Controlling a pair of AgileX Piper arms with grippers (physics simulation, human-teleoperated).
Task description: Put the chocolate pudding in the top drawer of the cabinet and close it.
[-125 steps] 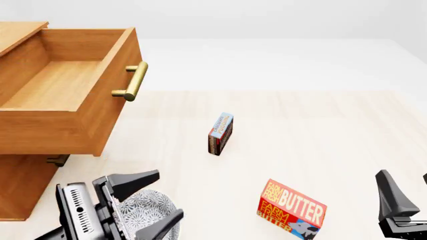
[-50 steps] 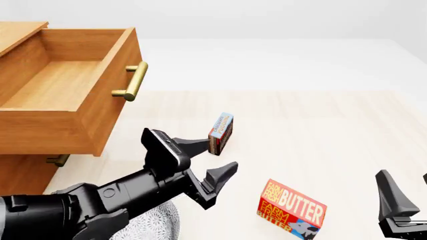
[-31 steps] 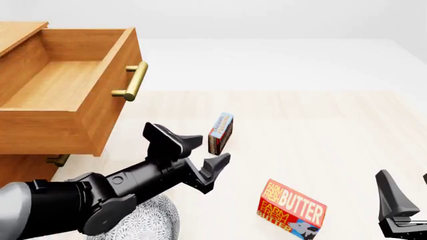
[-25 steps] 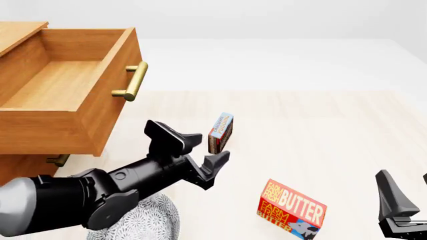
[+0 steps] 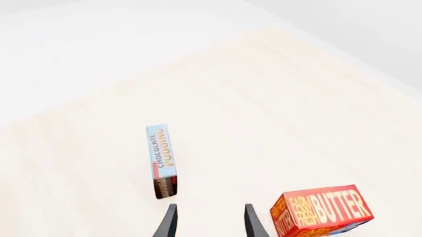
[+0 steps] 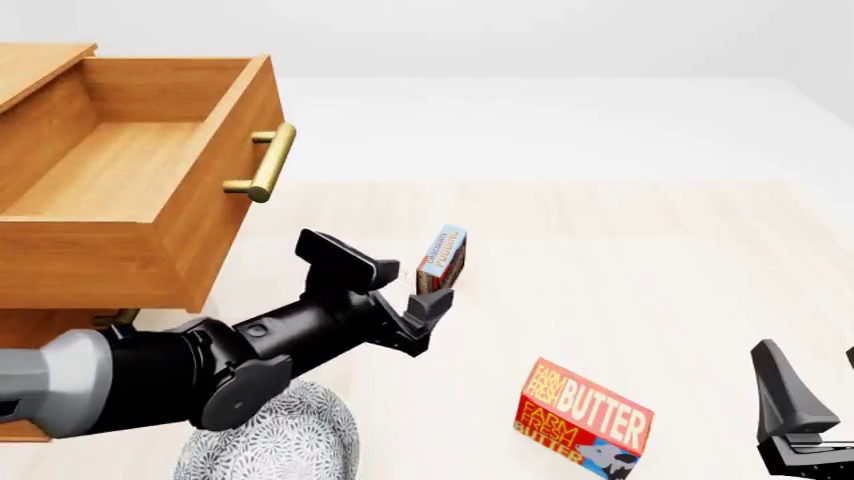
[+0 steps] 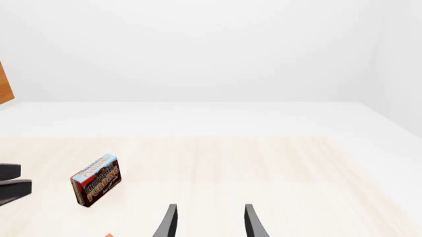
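The chocolate pudding [image 6: 442, 262] stands on its narrow edge on the table, right of the cabinet [image 6: 54, 360]. The top drawer [image 6: 120, 175] is pulled out and holds nothing; its brass handle [image 6: 266, 163] faces right. My left gripper [image 6: 411, 287] is open, just short of the pudding on its near-left side, not touching it. In the left wrist view the chocolate pudding [image 5: 161, 159] lies just beyond one fingertip [image 5: 170, 217]. My right gripper [image 6: 817, 385] hangs open at the near right, far from the chocolate pudding [image 7: 96, 180].
A red BUTTER box [image 6: 583, 409] lies near the front, right of my left arm, and shows as the BUTTER box [image 5: 321, 210] in the left wrist view. A patterned grey plate [image 6: 287, 440] sits under the left arm.
The left arm has swung up from the near left and reached forward, bringing its open gripper close to the pudding. The pudding, drawer and right arm have not moved.
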